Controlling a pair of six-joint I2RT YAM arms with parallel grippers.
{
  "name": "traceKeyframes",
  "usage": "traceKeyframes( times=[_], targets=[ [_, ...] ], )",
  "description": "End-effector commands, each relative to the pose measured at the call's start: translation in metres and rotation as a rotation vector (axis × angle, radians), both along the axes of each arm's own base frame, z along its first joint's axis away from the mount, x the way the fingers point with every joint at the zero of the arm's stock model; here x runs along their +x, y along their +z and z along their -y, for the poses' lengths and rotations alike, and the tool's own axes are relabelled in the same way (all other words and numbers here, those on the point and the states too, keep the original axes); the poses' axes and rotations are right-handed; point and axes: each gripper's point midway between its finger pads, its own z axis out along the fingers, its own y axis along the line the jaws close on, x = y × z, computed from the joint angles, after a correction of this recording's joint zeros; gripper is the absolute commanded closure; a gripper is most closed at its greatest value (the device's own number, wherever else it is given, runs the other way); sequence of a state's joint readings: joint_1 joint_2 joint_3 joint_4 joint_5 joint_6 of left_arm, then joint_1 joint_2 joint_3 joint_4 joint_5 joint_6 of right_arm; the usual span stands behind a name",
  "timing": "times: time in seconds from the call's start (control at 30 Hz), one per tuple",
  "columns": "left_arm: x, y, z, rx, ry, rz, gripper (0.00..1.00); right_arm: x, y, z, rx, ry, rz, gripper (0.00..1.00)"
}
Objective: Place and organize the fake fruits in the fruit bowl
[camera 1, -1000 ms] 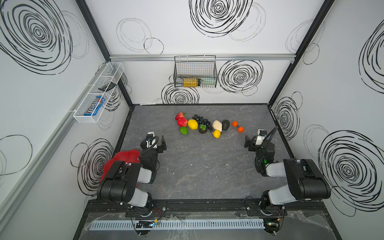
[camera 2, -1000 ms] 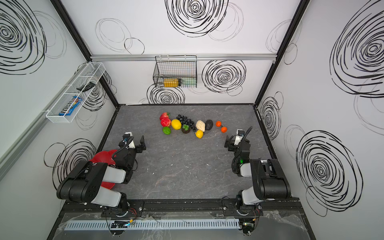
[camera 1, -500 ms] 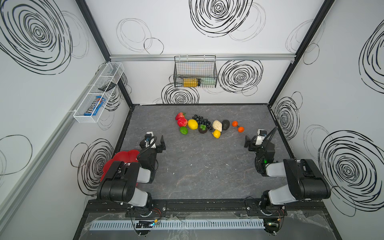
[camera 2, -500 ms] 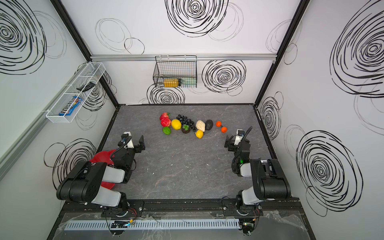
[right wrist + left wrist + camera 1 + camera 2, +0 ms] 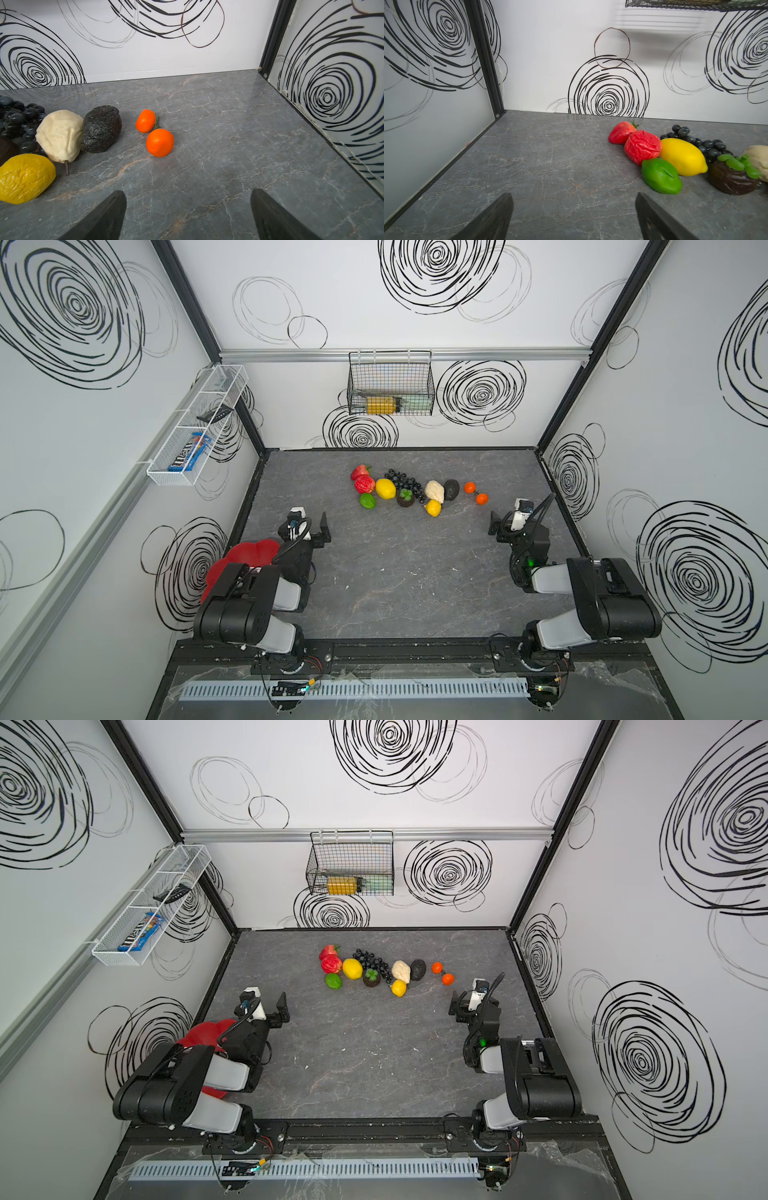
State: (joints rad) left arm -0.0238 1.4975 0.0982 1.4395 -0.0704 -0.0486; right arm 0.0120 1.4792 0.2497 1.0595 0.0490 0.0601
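At the front edge of the bench stand the left arm and the right arm. Just beyond, hard against the left edge near the front-left corner, lies the fruit bowl, red and scalloped and half hidden under the left arm. What shows of it holds nothing, so I judge the task barely begun. That spot looks handy for the left side and a long carry for the right.

Farther in, the left claw hangs low over bare bench, jaws spread wide and empty, aimed at the left end of the fruit row. The right claw, near the right edge, is equally wide and empty and faces the oranges. Each seems poised for a first pick at its own end.

Toward the far edge the fake fruits lie in a loose line. They are the strawberry, red apple, large lemon, lime, mangosteen, grapes, beige lumpy fruit, avocado and small lemon. Most touch a neighbour, which could crowd a grasp. The oranges sit slightly apart and seem joined by a thin stem.

The bench is grey, veined like stone and faintly glossy, so round fruit may roll. The white walls carry black swirls. A black wire basket hangs on the back wall and a white mesh basket on the left one.
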Motion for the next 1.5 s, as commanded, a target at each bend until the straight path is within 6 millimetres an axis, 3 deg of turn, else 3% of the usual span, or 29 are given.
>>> traceKeyframes(
  times=[0.0,0.2,0.33,0.43,0.53,0.67,0.73,0.83,0.9,1.07,1.23,1.33,1.47],
  targets=[
    [-0.005,0.032,0.004,0.007,-0.025,0.128,0.04,-0.001,0.019,-0.008,-0.037,0.034,0.072,0.03],
    [-0.019,0.051,0.012,0.073,0.028,0.162,0.04,-0.018,0.046,-0.018,-0.092,0.012,0.143,0.03],
    [-0.026,0.081,0.027,0.118,0.084,0.206,0.04,-0.023,0.075,-0.017,-0.009,-0.039,0.155,0.03],
    [-0.037,0.110,0.030,-0.055,0.127,0.262,0.04,-0.029,0.091,0.008,0.253,-0.237,0.131,0.03],
    [-0.035,0.122,0.021,-0.330,0.227,0.210,0.04,-0.034,0.097,-0.007,0.388,-0.181,0.052,0.03],
    [-0.025,0.109,0.038,-0.491,0.176,0.034,0.04,-0.053,0.098,-0.012,0.541,-0.149,0.045,0.03],
    [-0.026,0.101,0.040,-0.535,0.164,-0.028,0.04,-0.062,0.108,-0.026,0.539,-0.017,0.068,0.03],
    [-0.034,0.074,0.019,-0.671,0.217,-0.144,0.04,-0.074,0.110,-0.039,0.556,0.064,0.076,0.03],
    [-0.037,0.067,0.012,-0.709,0.161,-0.159,0.04,-0.077,0.105,-0.050,0.538,0.111,0.057,0.03],
    [-0.060,0.038,-0.022,-0.588,0.353,-0.303,0.04,-0.083,0.082,-0.063,0.528,0.161,0.021,0.03],
    [-0.080,0.019,-0.042,-0.482,0.517,-0.403,0.04,-0.086,0.055,-0.063,0.522,0.126,-0.002,0.03],
    [-0.093,0.005,-0.062,-0.425,0.650,-0.427,0.04,-0.086,0.054,-0.066,0.507,0.125,-0.009,0.03],
    [-0.096,-0.013,-0.080,-0.429,0.746,-0.471,0.04,-0.088,0.049,-0.057,0.482,0.058,-0.007,0.03]
  ],
)
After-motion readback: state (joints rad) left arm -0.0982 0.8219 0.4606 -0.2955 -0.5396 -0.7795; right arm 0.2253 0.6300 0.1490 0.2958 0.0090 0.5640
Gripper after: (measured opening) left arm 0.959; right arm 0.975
